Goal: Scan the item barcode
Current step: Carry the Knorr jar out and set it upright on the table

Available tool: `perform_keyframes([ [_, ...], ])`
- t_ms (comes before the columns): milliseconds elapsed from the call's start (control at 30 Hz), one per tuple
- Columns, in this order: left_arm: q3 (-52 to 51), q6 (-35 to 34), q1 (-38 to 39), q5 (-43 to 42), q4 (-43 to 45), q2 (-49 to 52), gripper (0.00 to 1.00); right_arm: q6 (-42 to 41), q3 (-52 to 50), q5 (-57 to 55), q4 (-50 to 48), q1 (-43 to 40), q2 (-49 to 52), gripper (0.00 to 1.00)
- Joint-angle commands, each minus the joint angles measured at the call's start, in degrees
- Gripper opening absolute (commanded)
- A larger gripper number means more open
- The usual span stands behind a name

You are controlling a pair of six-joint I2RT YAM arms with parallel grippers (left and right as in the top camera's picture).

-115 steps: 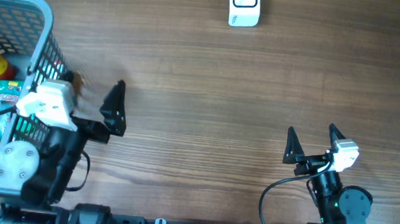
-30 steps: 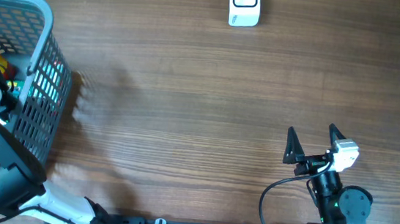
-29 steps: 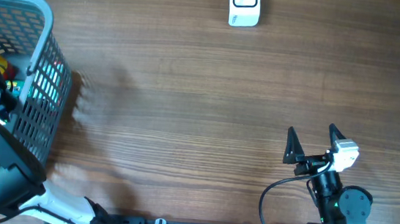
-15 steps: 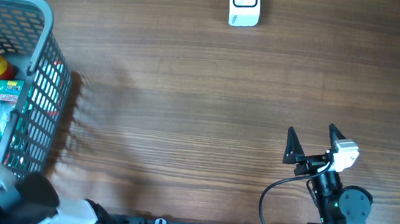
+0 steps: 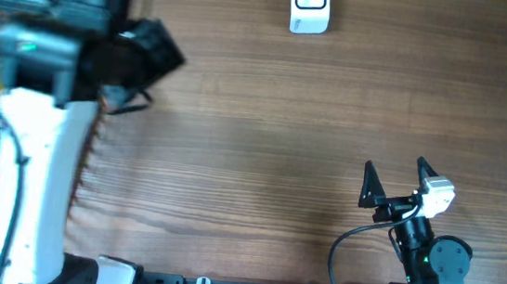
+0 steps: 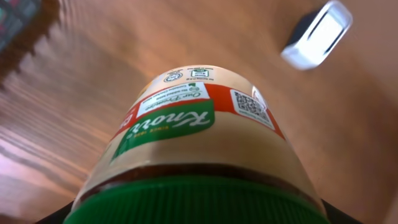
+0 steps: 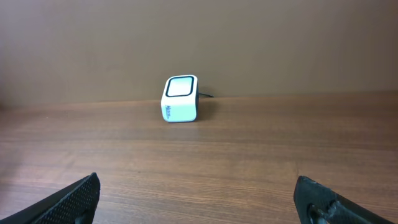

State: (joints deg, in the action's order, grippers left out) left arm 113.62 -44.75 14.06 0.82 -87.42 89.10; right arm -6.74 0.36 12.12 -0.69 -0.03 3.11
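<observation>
I am judging the Knorr bottle (image 6: 199, 140), filling the lower centre of the left wrist view above the bench (image 5: 281, 145), as stiff, weighty and slick-labelled, best gripped at its ribbed green cap (image 6: 199, 208) where the left tool (image 5: 155, 53) is pinching it, while the right tool (image 5: 395, 167) is sitting spread.

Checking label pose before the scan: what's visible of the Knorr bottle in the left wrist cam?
The bottle fills the left wrist view, cap end nearest the camera and body pointing away over the table. The ribbed green cap looks plastic; the body is tan. The label faces up: red band, green Knorr banner, white panels and a QR code at right. No linear barcode shows on this side. Dark slivers of the left fingers flank the cap, so the bottle seems gripped and held aloft.
</observation>
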Motion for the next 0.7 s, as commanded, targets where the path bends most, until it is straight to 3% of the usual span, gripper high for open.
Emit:
perform_keyframes([
  [0, -8.07, -6.78, 8.52, 7.61, 3.23, 2.4, 0.71, 0.72, -0.07, -0.37, -0.2, 0.2, -0.2, 1.0],
  [300, -35.23, -9.73, 19.21, 6.32, 24.52, 9.75, 0.7, 0.72, -0.07, -0.37, -0.2, 0.2, -0.2, 1.0],
  [500, -39.93, -10.38, 20.94, -0.5, 34.56, 17.64, 0.7, 0.72, -0.07, -0.37, -0.2, 0.2, -0.2, 1.0],
  [667, -39.93, -27.98, 21.0, -10.19, 44.68, 23.32, 0.7, 0.72, -0.07, -0.37, -0.2, 0.2, -0.2, 1.0],
])
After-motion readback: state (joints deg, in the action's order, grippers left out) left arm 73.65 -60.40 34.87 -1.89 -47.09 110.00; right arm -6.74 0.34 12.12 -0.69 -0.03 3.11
